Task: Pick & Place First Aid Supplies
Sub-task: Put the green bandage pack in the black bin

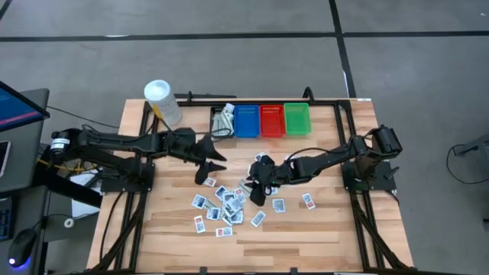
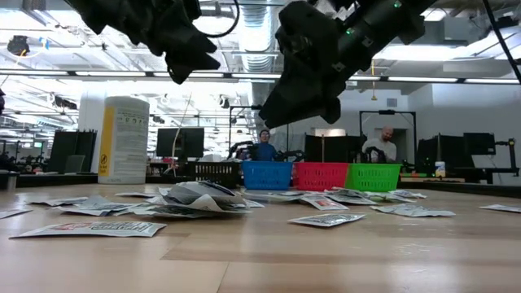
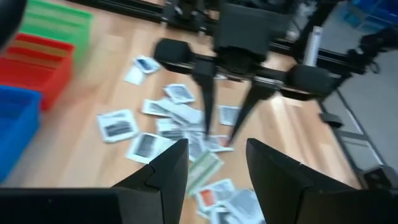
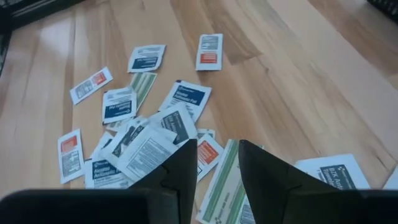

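High view: the first aid packets [image 1: 224, 205] were seen scattered on the wooden table [image 1: 321, 229], on the near side of the row of bins and well apart from it. The right gripper [image 1: 257, 192] was poised above the pile's edge nearest the green bin [image 1: 296, 119], and the left gripper [image 1: 208, 174] above the edge nearest the white tub [image 1: 163, 102].

For a clean pick, a single packet at the fringe should probably be chosen rather than the overlapped heap, with the fingers lowered straight down astride one thin edge and closed only once the tips met the wood. The loose red-marked packet [image 4: 209, 51], lying apart from the pile, was judged an easier target than the overlapped ones.

In the right wrist view, the right fingers [image 4: 182, 163] were parted, with nothing between them. The left fingers [image 3: 166, 169] were likewise spread and empty in the left wrist view. Both arms were reached inward from the table's sides, wrists pitched down; in the low view both grippers appeared to hang clear above the packets, though the exact height could not be judged.
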